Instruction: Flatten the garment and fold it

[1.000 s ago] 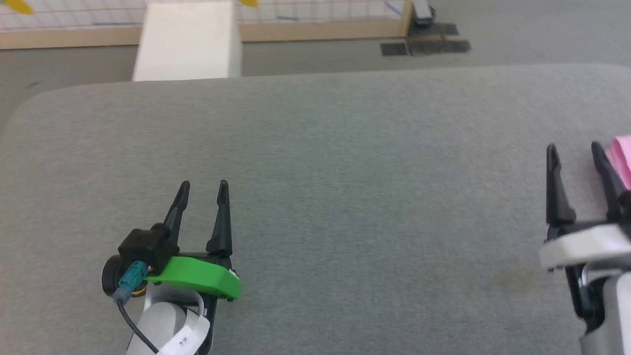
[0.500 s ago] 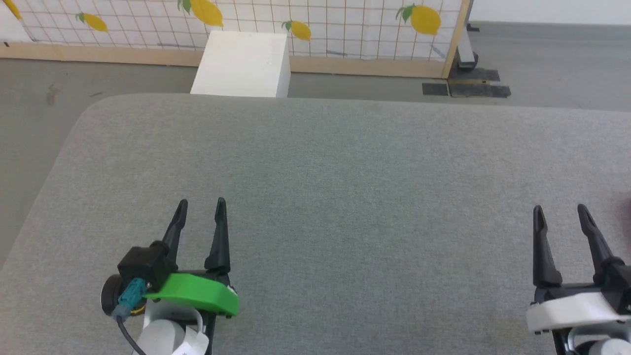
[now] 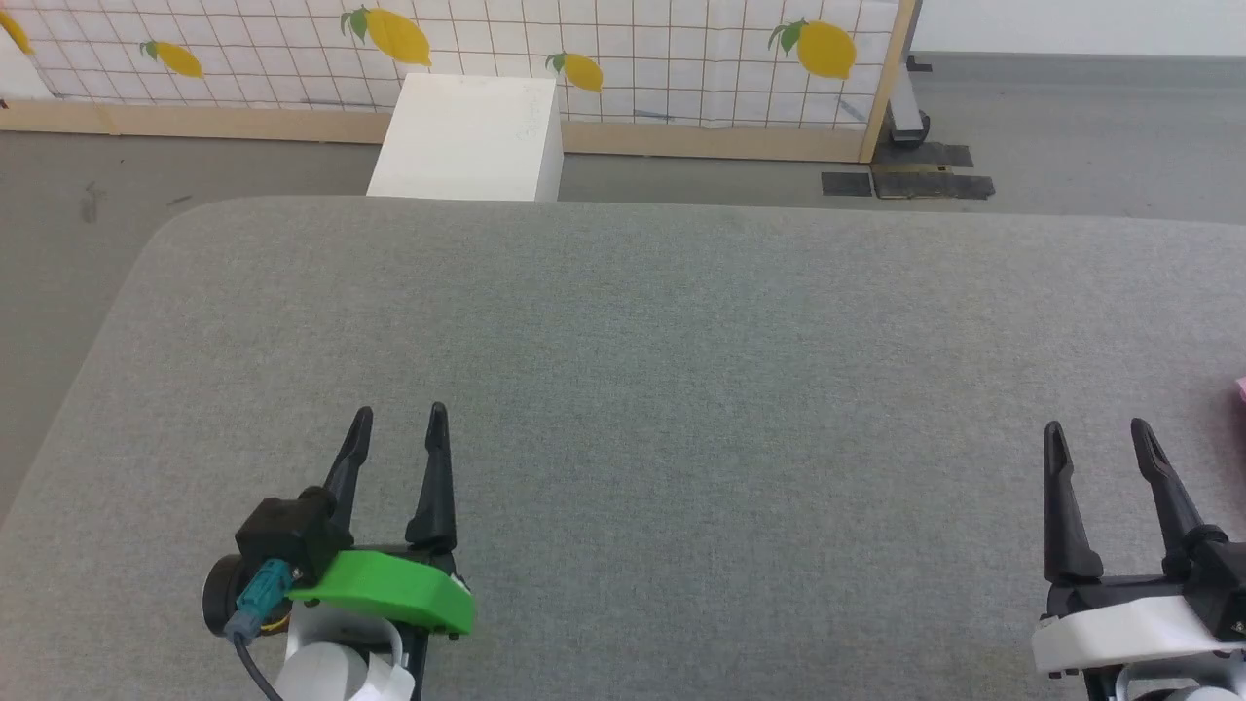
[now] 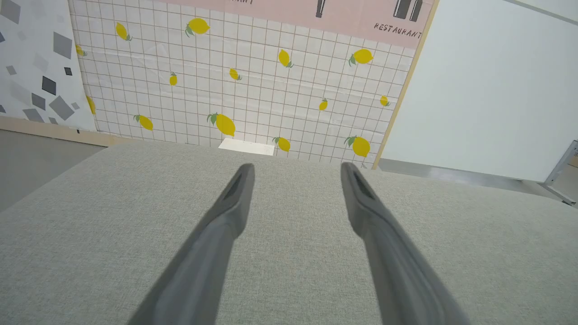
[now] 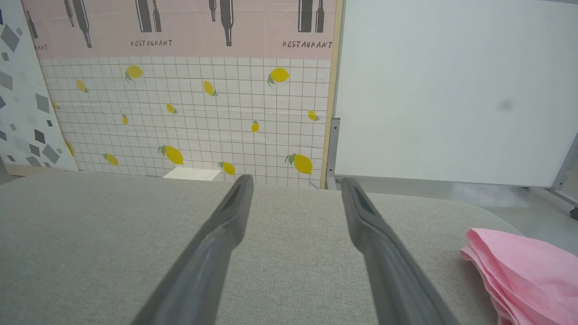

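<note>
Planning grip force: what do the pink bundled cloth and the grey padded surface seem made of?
Pink bundled cloth: thin matte fabric, perhaps cotton; soft layered folds. Grey padded surface: matte woven upholstery; visible weave grain, rounded corners.
</note>
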Controlling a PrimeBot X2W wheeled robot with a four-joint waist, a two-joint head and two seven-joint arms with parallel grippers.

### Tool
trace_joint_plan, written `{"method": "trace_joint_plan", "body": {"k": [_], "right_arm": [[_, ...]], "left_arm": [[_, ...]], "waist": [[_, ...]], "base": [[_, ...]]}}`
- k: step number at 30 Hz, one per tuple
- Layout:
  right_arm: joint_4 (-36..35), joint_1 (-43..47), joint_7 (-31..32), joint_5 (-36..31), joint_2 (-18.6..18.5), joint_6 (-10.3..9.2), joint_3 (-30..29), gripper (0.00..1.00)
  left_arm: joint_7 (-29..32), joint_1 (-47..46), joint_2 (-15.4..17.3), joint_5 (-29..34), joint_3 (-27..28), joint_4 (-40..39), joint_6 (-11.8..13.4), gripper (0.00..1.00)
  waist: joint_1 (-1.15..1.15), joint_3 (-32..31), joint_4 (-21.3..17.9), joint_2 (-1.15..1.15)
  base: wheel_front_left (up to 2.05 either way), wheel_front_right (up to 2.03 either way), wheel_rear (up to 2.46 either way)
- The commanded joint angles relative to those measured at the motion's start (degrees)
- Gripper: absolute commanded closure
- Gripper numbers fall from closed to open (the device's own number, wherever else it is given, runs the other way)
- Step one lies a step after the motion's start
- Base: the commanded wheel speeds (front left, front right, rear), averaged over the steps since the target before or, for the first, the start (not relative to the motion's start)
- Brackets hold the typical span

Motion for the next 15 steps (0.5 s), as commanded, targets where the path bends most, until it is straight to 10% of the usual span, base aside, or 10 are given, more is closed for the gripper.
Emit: {"method": "trace_joint_plan", "body": {"k": [1,11,12,15], "right_arm": [[-0.3,0.6,-0.3,0.6,0.2,-0.09,0.2,0.0],[-0.2,0.9,-0.3,1.2,0.2,-0.09,0.3,0.0],[0.0,0.2,0.0,0.6,0.0,0.0,0.3,1.0],[0.0,0.2,0.1,0.5,0.0,0.01,0.2,1.0]], "left_arm": [[-0.2,0.6,-0.2,-0.6,0.0,0.1,0.4,0.0],[-0.2,0.5,-0.2,-0.9,-0.1,0.4,0.5,0.0],[0.0,0.0,0.0,-0.2,-0.1,0.4,0.2,1.0],[0.1,0.0,0.0,-0.1,-0.1,0.4,0.2,1.0]], "waist": [[0.01,0.0,-0.1,0.0],[0.01,0.1,-0.8,0.0],[0.01,0.1,-0.8,0.0],[0.01,0.0,-0.9,0.0]], "base": [[0.0,0.0,0.0],[0.0,0.0,0.0],[0.0,0.0,0.0],[0.0,0.0,0.0]]}}
